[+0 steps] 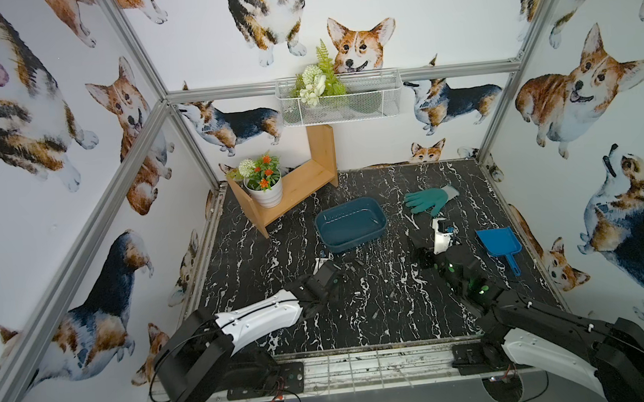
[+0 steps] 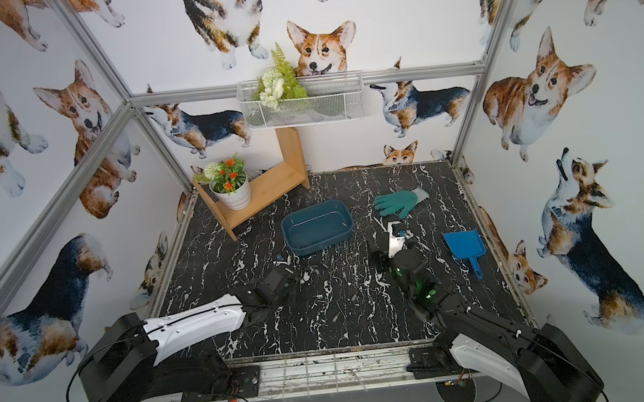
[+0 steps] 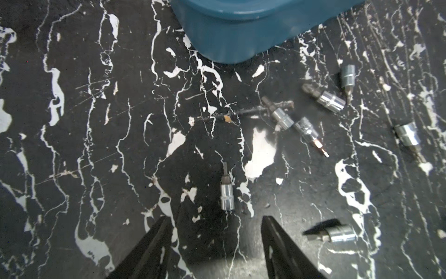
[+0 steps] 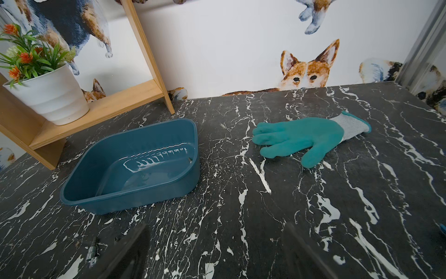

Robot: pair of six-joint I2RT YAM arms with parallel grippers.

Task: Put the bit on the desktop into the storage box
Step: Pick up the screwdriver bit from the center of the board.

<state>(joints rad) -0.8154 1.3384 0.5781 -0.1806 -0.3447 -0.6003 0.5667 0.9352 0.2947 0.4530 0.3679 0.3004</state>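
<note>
- Your left gripper (image 3: 216,218): half-open, empty, chrome socket bit (image 3: 227,193) just beyond its tips.
- Your right gripper (image 4: 217,225): wide, empty.
- Storage box (image 1: 351,243): centre frame, both top views.
- Bit engraving unreadable.

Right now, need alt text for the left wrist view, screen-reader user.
The left gripper, jaws apart, hangs over a black marble-patterned desktop with one silver bit lying just ahead of its fingertips, untouched. Several more bits lie scattered nearby, and a corner of the teal storage box shows beyond them.

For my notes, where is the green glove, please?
In both top views the green glove lies right of the storage box, behind the blue scoop.
</note>
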